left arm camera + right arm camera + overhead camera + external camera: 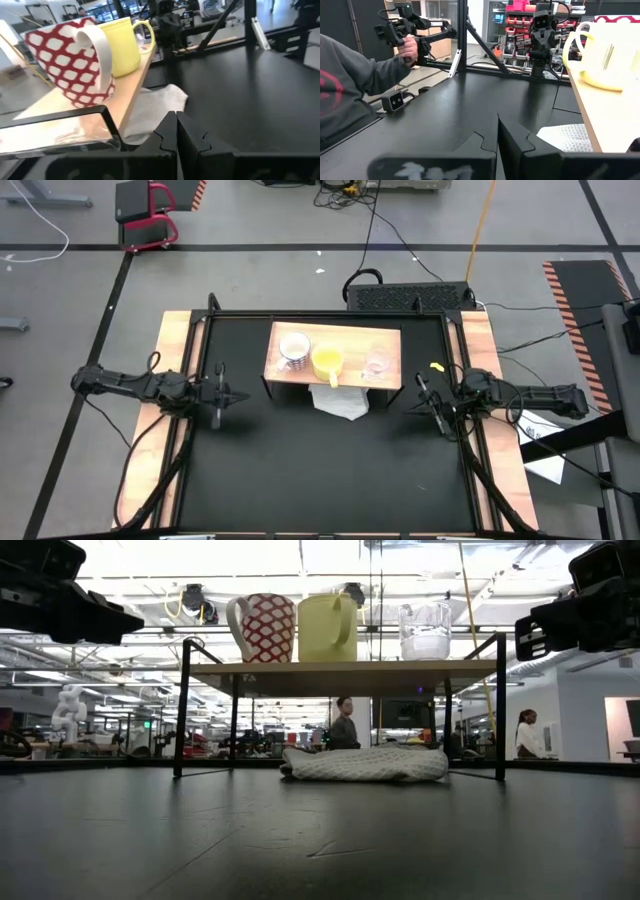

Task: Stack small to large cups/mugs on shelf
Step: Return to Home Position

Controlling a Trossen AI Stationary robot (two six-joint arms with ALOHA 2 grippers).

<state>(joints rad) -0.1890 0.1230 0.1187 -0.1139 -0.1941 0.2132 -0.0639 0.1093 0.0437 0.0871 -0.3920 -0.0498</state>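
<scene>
Patterned mug [293,350], yellow mug [327,361] and glass cup [376,363] stand side by side on the shelf [350,338]. My left pincer [222,393] and right pincer [432,402] are pressed together, empty. The glass looks slick and fragile; I'd grip its rim.

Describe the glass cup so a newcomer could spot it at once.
On the black table stands a low wooden shelf holding three vessels in a row. The glass cup is at the end nearest the right arm, beside the yellow mug. It alone is see-through.

Close to the camera, the right gripper [498,122] has its fingers pressed together. The yellow mug [607,55] stands on the shelf [610,117].
</scene>
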